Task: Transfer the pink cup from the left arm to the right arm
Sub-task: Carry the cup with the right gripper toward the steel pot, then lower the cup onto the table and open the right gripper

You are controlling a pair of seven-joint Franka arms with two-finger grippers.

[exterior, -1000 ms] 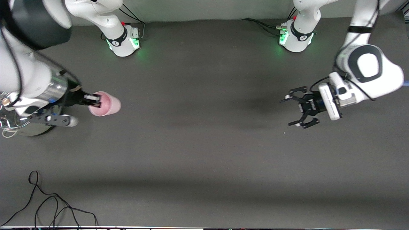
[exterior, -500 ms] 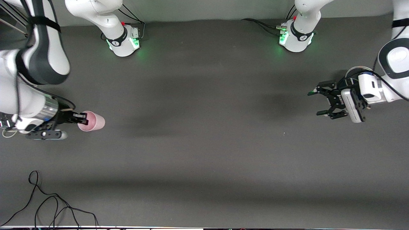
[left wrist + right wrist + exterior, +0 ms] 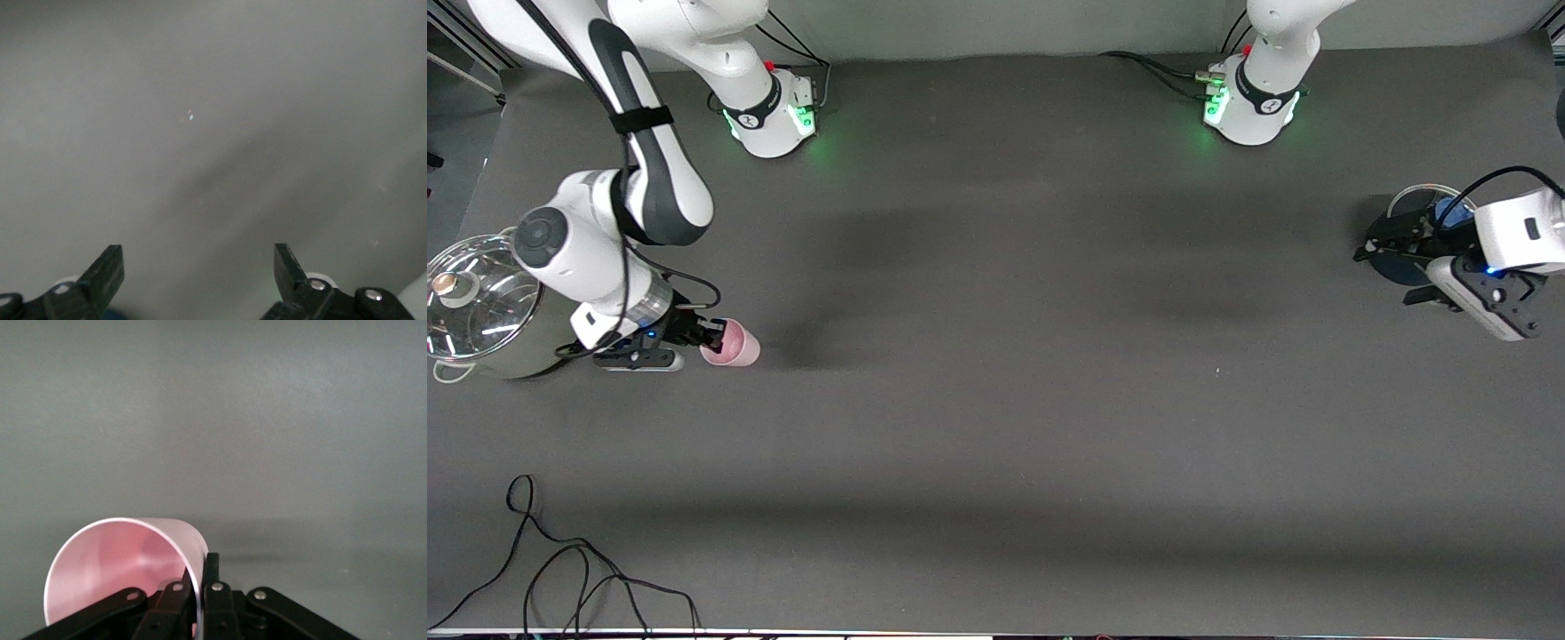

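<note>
The pink cup (image 3: 732, 345) is held upright, low over the table beside a steel pot. My right gripper (image 3: 710, 338) is shut on its rim. In the right wrist view the cup (image 3: 113, 563) faces the camera with its mouth, and the right gripper (image 3: 200, 590) pinches the wall, one finger inside and one outside. My left gripper (image 3: 1385, 274) is open and empty at the left arm's end of the table, over a dark blue round thing. In the left wrist view the left gripper (image 3: 197, 267) shows only bare table between its spread fingertips.
A steel pot with a glass lid (image 3: 471, 307) stands at the right arm's end, close to the right wrist. A dark blue round container (image 3: 1405, 238) with a pale rim sits under the left hand. A loose black cable (image 3: 560, 569) lies near the front camera's edge.
The right arm has lowered the cup and drawn it closer to the pot. The left arm has pulled back toward its own end of the table, still open.
</note>
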